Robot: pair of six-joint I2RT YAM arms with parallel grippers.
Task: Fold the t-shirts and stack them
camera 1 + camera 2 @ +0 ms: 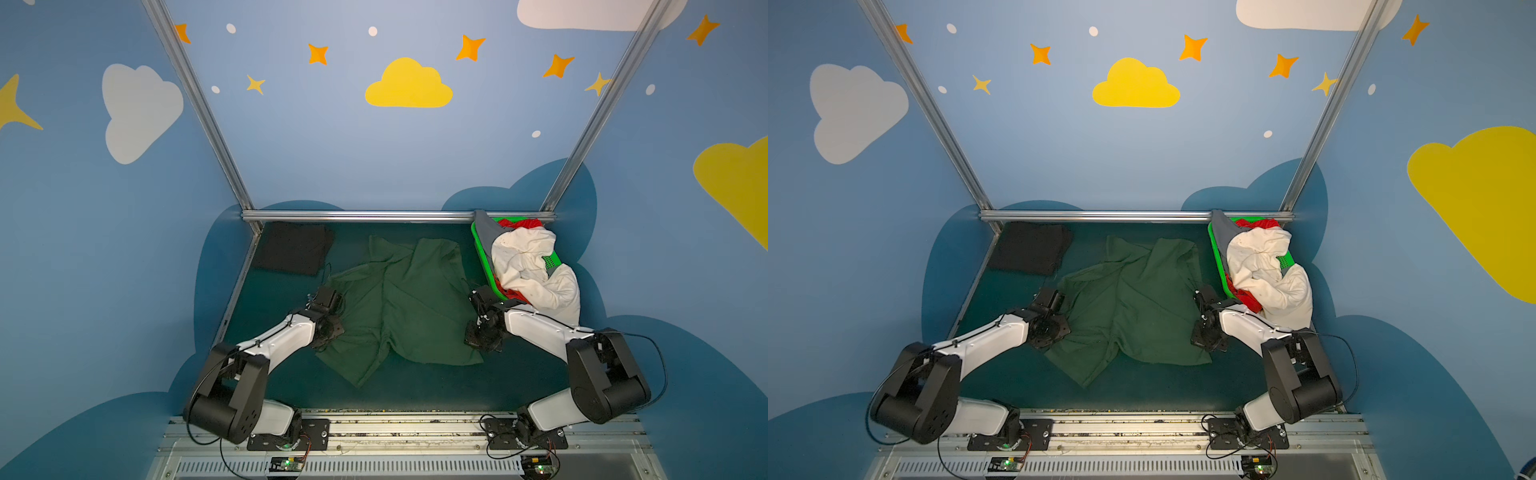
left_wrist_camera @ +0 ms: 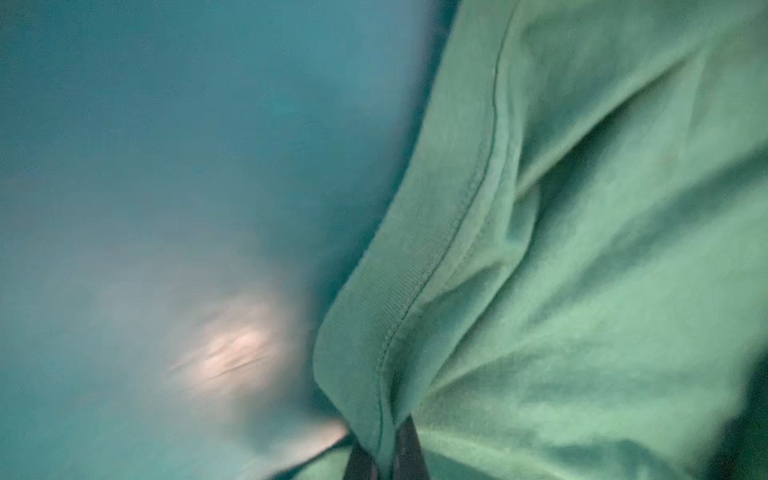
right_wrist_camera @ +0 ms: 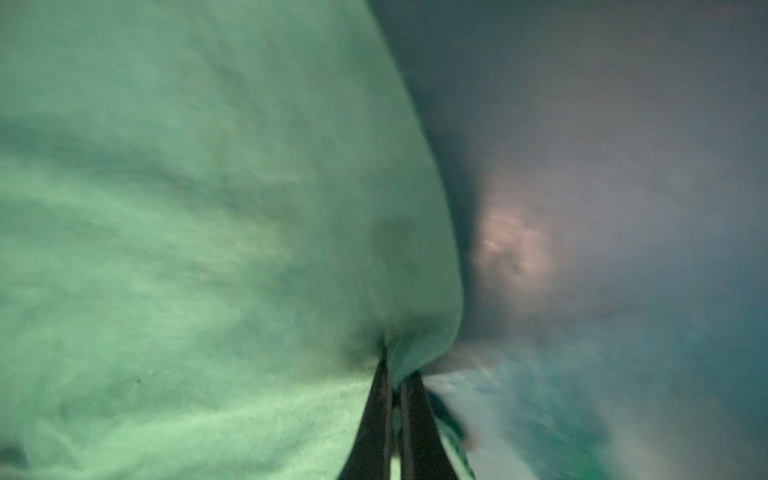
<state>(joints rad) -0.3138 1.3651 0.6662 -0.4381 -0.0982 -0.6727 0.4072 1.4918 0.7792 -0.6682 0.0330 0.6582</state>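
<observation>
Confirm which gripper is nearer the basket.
Right. The right gripper pinches the green shirt close beside the basket; the left gripper pinches its opposite edge, with the whole shirt between it and the basket.

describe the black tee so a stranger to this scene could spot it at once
Start at the dark teal table and follow the metal rail along its far edge to the left corner. There lies the black t-shirt, beyond the dark green t-shirt spread mid-table. It alone is folded into a neat flat square, away from the basket pile.
</observation>
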